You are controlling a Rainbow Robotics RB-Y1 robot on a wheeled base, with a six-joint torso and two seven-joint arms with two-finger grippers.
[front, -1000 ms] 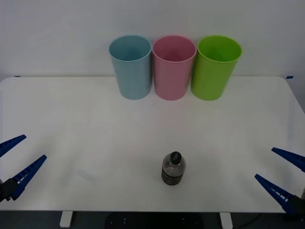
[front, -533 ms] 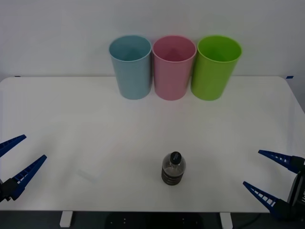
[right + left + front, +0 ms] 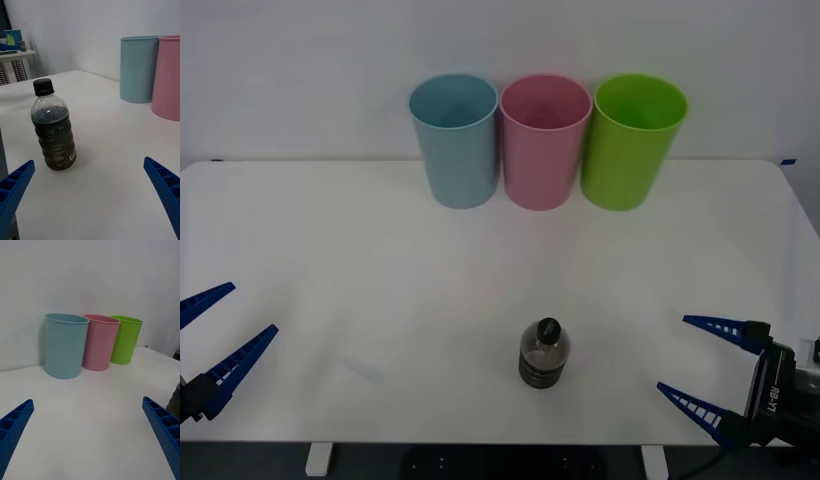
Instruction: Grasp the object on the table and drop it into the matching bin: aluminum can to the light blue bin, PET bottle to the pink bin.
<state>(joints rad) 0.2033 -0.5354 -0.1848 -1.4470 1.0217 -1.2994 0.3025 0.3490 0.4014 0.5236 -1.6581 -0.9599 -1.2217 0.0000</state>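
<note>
pet bottle [image 3: 544, 354] upright near table [image 3: 330, 250] front edge, right tool [image 3: 702, 369] spread beside.

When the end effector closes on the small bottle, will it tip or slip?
The PET bottle stands upright on a narrow base, so a sideways push could probably tip it. Its ribbed clear wall may flex slightly. Dark liquid fills most of it, so it likely feels fairly heavy for its size.

fingers [image 3: 708, 411]: blue, ribbed, tapered | right wrist [image 3: 770, 395]: black, white lettering
</note>
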